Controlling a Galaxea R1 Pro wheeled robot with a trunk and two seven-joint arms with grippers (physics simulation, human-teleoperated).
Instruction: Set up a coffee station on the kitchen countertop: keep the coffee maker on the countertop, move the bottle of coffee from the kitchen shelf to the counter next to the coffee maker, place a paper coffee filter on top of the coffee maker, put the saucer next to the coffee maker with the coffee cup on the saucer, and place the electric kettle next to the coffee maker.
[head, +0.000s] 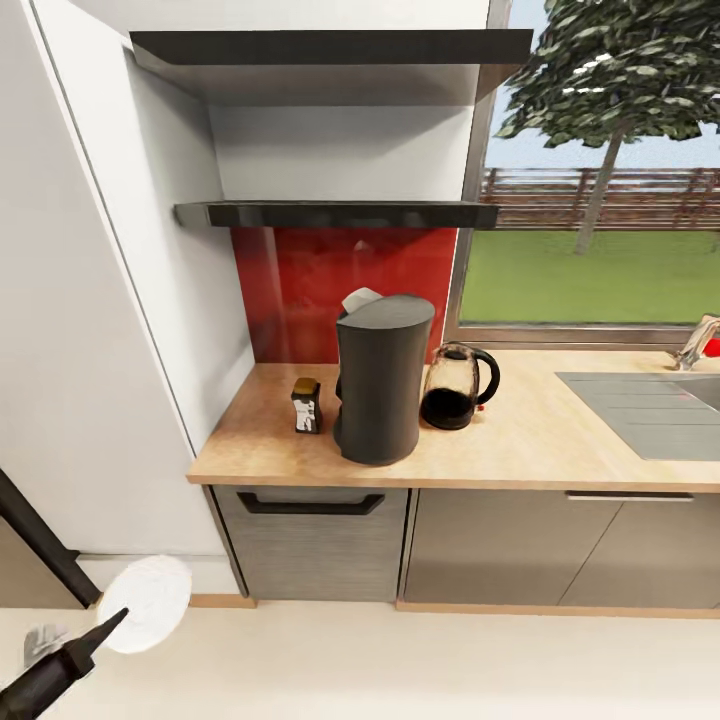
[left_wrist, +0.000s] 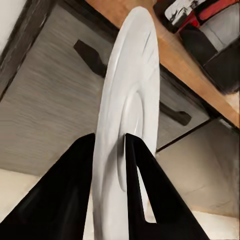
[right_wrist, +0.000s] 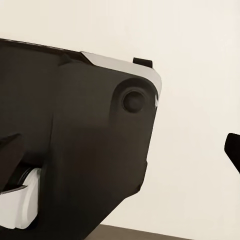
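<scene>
Left gripper: clamped on saucer rim, edge-on in wrist view, round face in head view. Coffee maker, kettle on countertop. Right fingers: cannot tell.

A window fills the wall to the right, looking onto a green lawn, a leafy tree and a brown wooden fence. Below it a grey sink is set flush into the worktop, with a chrome faucet just behind it. A dark-handled drawer front sits beside a grey cabinet door with a slim silver pull. Pale flooring runs along the base.
</scene>
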